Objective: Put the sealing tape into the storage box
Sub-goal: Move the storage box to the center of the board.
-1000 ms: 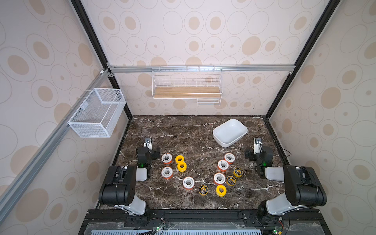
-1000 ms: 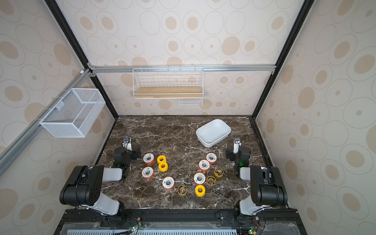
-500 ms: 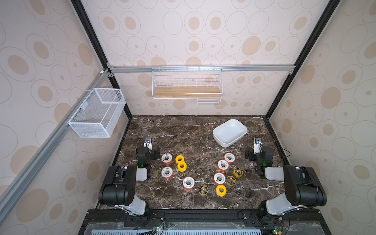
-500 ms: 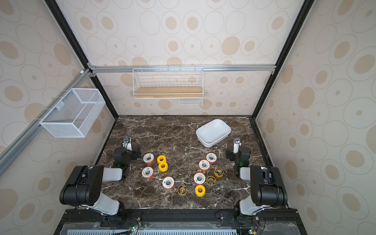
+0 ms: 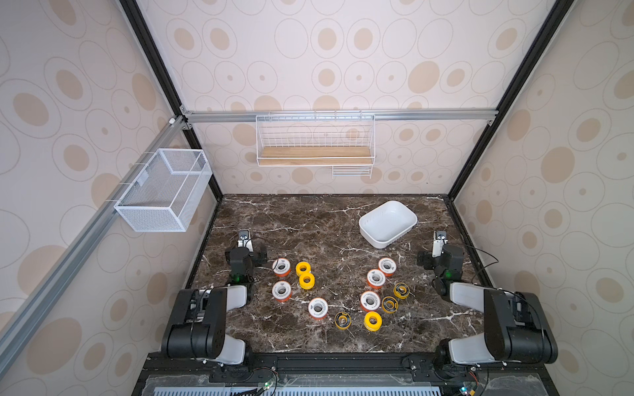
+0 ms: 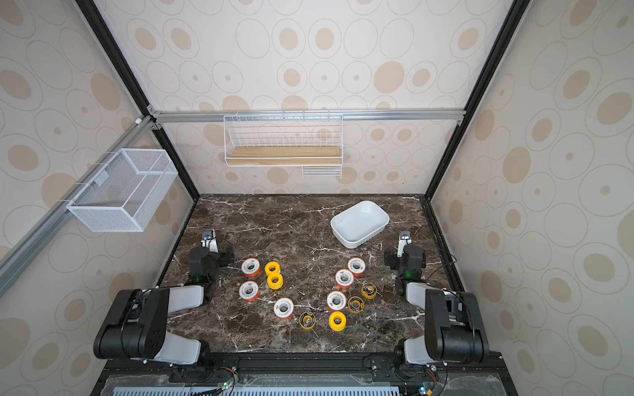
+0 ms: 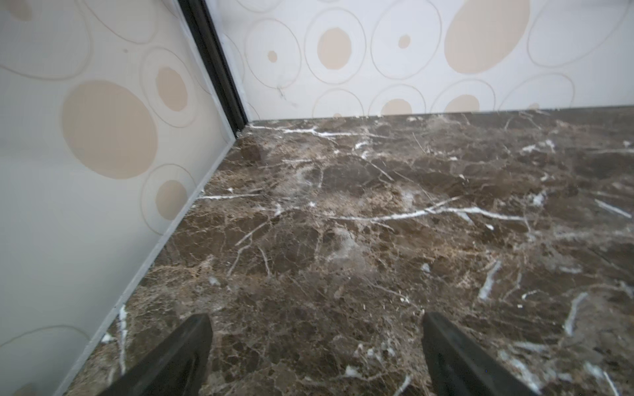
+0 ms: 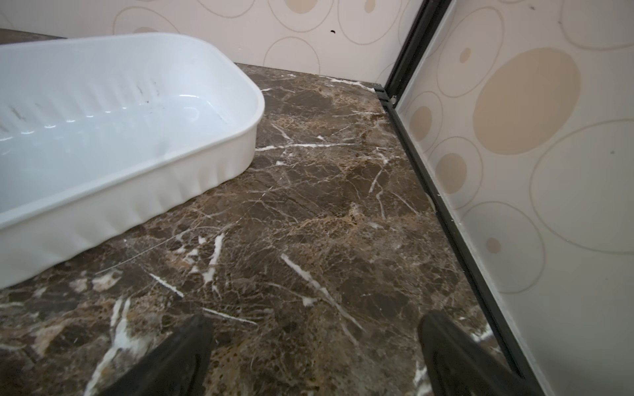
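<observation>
Several sealing tape spools lie flat on the dark marble table in both top views. The left cluster holds white-faced, orange-rimmed spools [image 5: 281,266] and plain yellow ones [image 5: 306,280]. The right cluster adds yellow spools with black-ringed faces [image 5: 389,304] [image 6: 355,304]. The white storage box [image 5: 387,222] [image 6: 359,223] [image 8: 137,192] stands empty at the back right. My left gripper [image 5: 244,244] [image 7: 315,319] rests open near the left wall, over bare marble. My right gripper [image 5: 439,244] [image 8: 315,320] is open by the right wall, just beside the box. Neither holds anything.
A white wire-mesh basket [image 5: 164,192] hangs on the left wall rail. A wire shelf with a wooden base [image 5: 315,151] hangs on the back wall. Patterned walls and black frame posts [image 7: 219,68] close in the table on three sides.
</observation>
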{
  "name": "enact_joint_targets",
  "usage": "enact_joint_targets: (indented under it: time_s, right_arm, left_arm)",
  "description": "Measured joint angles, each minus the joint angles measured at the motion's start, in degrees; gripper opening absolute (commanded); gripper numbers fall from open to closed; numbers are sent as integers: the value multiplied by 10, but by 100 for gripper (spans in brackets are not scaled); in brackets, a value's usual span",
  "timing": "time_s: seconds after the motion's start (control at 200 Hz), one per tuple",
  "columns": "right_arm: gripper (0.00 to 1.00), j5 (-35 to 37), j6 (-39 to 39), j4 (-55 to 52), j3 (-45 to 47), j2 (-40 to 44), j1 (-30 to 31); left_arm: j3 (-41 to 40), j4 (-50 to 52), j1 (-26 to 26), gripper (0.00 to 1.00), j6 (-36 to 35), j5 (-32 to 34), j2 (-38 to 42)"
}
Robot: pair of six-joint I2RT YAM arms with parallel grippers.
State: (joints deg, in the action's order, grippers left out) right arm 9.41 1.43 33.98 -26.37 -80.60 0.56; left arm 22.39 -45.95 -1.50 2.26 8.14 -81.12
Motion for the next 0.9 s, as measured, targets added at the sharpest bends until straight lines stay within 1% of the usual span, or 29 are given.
enact_joint_targets:
  time_s: [0.175,0.245,0.351,0.496,0.611,0.676,0.791,0.901]
  right_arm:
    - [100,19,34,-125,-91,6,0]
    - [100,18,51,-171,-120,6,0]
    - [100,-1,77,-243,-154,6,0]
    - [100,-56,107,-333,-199,12,0]
    - [100,-105,130,-385,-235,12,0]
    - [100,-132,143,-410,-256,10,0]
    - [99,-183,165,-443,-297,-13,0]
    - [92,-222,181,-473,-337,-52,0]
  left_arm:
    - [2,52,0,99,18,35,62]
    - [3,87,0,99,41,51,93]
    - [18,157,0,99,101,70,151]
    - [62,265,0,99,202,69,217]
    - [108,372,0,99,280,48,246]
    - [130,428,0,99,311,19,253]
    - [163,530,1,99,339,-28,259]
    - [188,614,3,99,344,-75,265]
